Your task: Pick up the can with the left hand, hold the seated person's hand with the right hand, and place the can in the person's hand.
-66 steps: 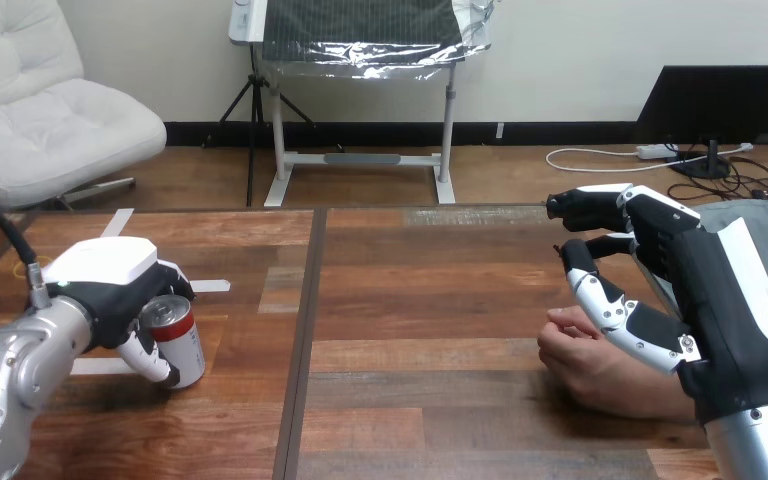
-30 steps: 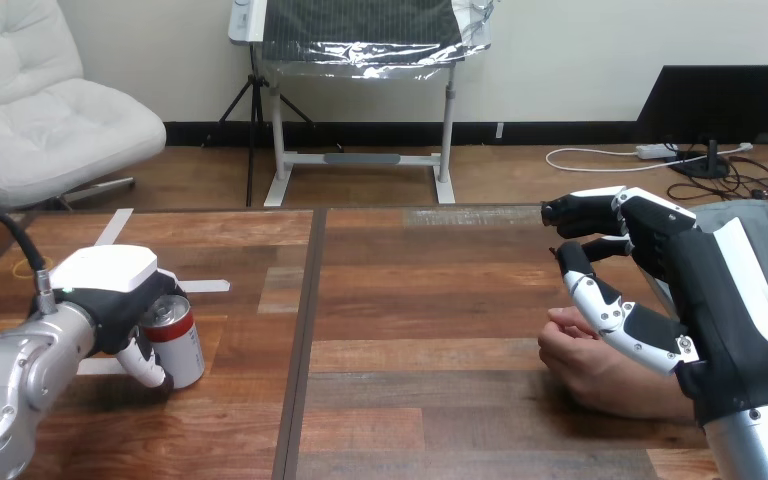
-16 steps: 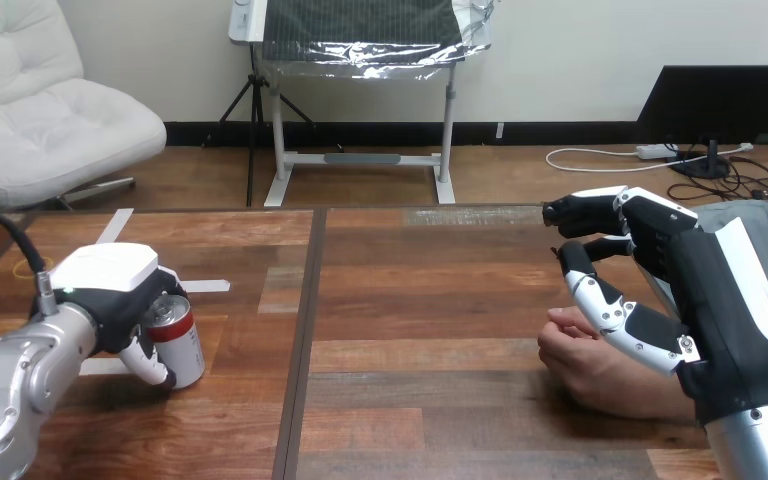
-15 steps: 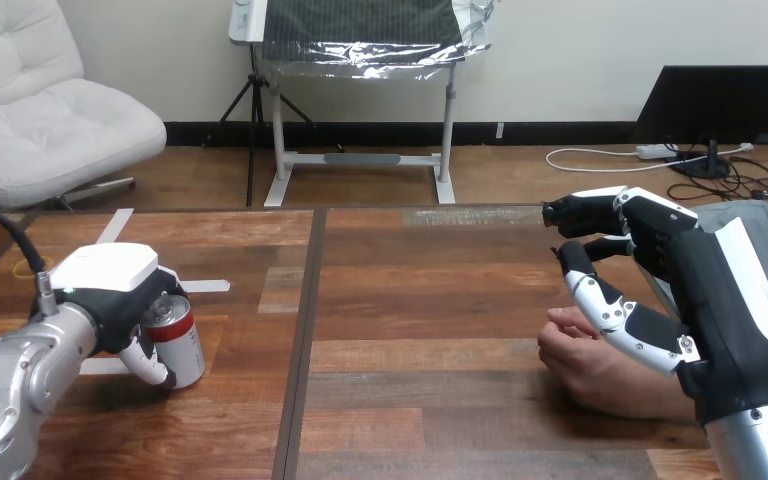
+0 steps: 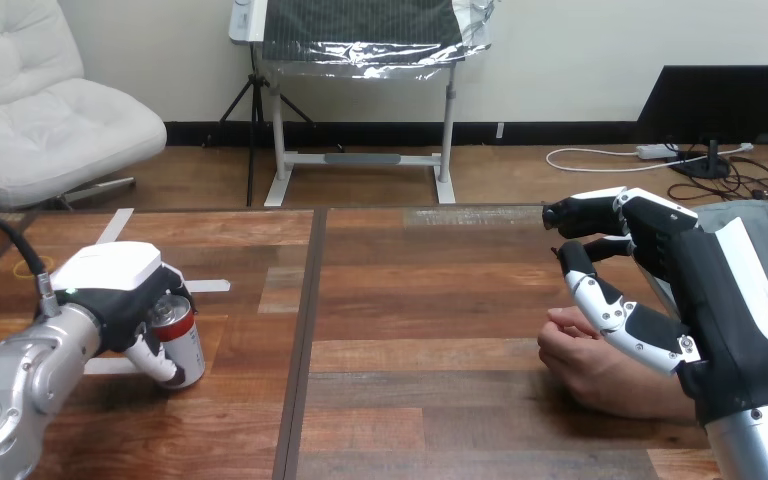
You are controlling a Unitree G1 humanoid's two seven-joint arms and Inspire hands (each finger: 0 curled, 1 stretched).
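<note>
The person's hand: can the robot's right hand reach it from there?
Probably yes. The right hand hovers open close over the person's hand, and nothing lies between them.

Down low the left hand (image 5: 115, 292) sits palm-down, fingers curled round the can (image 5: 184, 338), while the right hand (image 5: 705, 285) hangs raised above its silver forearm (image 5: 760, 450), fingers loosely bent, thumb spread wide, gripping nothing.

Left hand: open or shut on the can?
Shut on the can. The left hand has its fingers curled round the can, thumb in plain view on its near side.
</note>
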